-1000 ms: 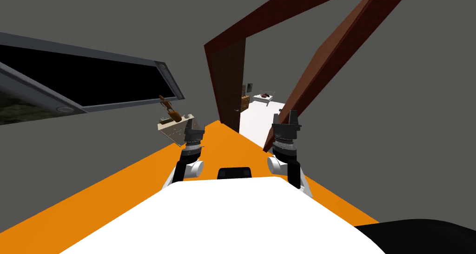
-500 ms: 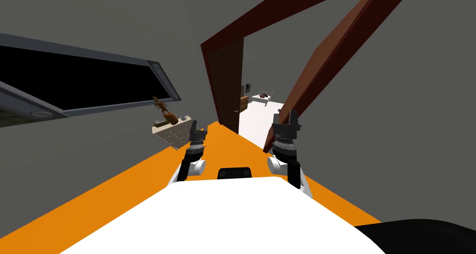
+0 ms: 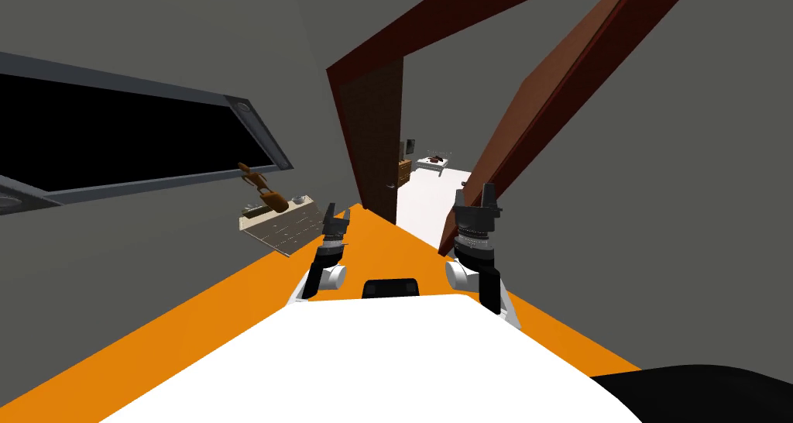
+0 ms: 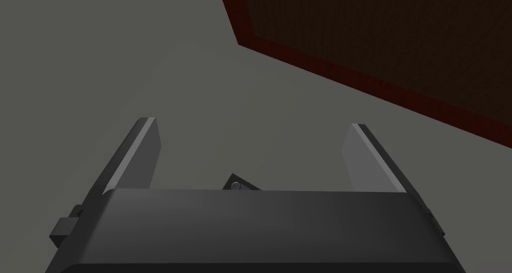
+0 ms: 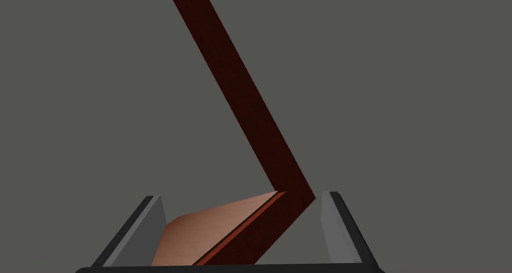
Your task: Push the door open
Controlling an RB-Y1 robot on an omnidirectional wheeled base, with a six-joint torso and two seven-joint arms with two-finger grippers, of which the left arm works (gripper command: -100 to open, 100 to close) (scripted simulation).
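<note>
Orange floor (image 3: 193, 310) runs ahead as a strip to the doorway at its far end. The door (image 3: 381, 132) is a dark brown leaf, shut in the left part of the dark red frame (image 3: 542, 108), and a lighter one, open on the right. Between the dark leaf and the right jamb the head view shows a white floor (image 3: 426, 201), with a small white table (image 3: 435, 163) at its far edge.

My left gripper (image 3: 338, 211) hangs over the orange floor's far left part, near the foot of the dark leaf. Its fingers are spread with nothing between them. The left wrist view adds a grey wall (image 4: 125, 60) and one corner of the frame with the dark leaf inside it.

My right gripper (image 3: 475, 194) is just before the foot of the right jamb, fingers apart and empty. The right wrist view adds a lighter tan face beside the frame's dark band, low between the fingers. Contact: cannot tell.

At the orange floor's left edge stands a pale cabinet (image 3: 280, 223) with a brown figure (image 3: 263, 190) on top. Above it is a grey-framed window (image 3: 255, 124).
</note>
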